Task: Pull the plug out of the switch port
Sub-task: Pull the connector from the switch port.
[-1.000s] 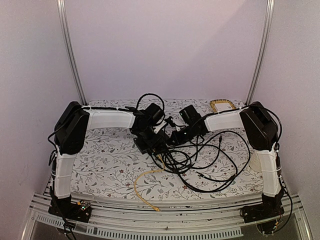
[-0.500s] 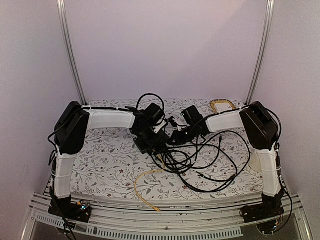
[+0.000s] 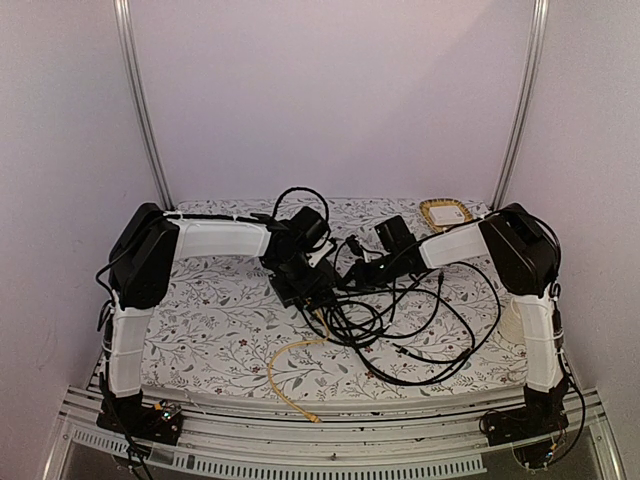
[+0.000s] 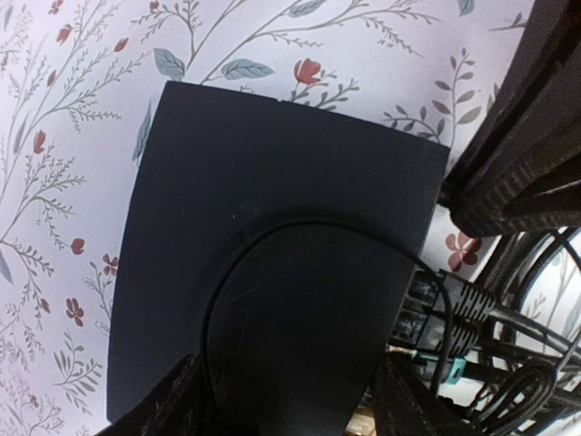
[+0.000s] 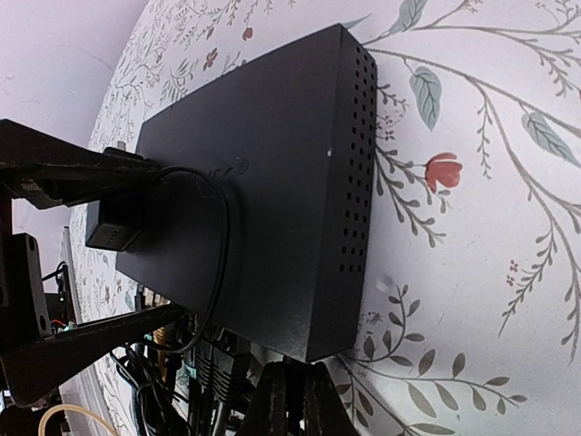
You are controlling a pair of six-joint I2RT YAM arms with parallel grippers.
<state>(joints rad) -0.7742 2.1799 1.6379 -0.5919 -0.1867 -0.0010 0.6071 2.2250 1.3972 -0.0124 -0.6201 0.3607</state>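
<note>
switch (image 4: 272, 182): flat on the desk (image 3: 210, 310), mid-centre, under the left wrist; port edge faces the cable tangle.
plug (image 4: 458, 313): looks seated in its port, though the view there is cramped.
left fingers (image 4: 168, 409): spread wide over the switch top.
right fingers (image 5: 272, 400): pinched narrow at the switch's corner; can't tell if anything is between them.
change: right arm (image 3: 455, 240) has hardly moved since a second ago, only turned a little at the wrist.
meaning: probably a pull or re-approach; task not done.
surface: floral cover, black cables (image 3: 420, 330), yellow cable (image 3: 285, 365).
room: plain pale walls.
</note>
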